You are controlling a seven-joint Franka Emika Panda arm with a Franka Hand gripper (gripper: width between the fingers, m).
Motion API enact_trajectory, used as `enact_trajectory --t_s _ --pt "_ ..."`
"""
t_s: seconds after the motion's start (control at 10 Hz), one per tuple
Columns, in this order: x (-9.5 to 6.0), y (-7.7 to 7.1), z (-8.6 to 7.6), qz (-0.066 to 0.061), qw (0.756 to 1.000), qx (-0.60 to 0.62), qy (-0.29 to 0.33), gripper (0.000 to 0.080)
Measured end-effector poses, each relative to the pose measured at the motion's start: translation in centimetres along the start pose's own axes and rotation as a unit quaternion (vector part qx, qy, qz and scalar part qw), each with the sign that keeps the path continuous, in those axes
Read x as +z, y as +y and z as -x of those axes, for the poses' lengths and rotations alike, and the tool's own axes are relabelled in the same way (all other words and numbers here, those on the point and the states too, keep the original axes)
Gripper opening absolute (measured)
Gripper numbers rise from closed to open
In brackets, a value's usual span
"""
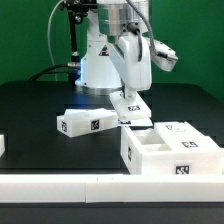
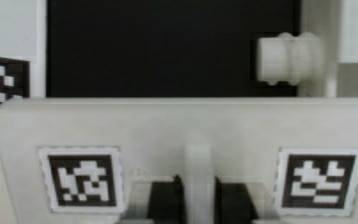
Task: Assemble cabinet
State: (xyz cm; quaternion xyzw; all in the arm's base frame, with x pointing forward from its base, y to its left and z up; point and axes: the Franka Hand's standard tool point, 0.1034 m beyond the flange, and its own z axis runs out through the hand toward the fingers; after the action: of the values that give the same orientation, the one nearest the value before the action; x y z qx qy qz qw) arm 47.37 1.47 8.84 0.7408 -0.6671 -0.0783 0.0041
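While the hand [image 2: 192,198] pinches its thin rib, the cabinet panel [image 2: 176,125] lies directly beneath.

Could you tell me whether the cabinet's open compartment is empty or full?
Empty: in the exterior view the open compartment of the cabinet shows only bare white walls, nothing inside.

White cabinet [image 1: 150,165] panels bear black-and-white square tags [image 1: 182,168]; the table [image 1: 40,100] is black; the backdrop [image 1: 25,40] green
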Motion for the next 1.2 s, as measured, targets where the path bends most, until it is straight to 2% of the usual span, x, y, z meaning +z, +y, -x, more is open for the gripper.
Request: enact_trajectory --t_s 0.7,1.2 --pt "1.4 0.9 0.9 0.018 0.999 -0.030 0.010 0.0067" --pt "1.7 0.8 0.7 0.020 0.999 -0.021 0.015 0.0067"
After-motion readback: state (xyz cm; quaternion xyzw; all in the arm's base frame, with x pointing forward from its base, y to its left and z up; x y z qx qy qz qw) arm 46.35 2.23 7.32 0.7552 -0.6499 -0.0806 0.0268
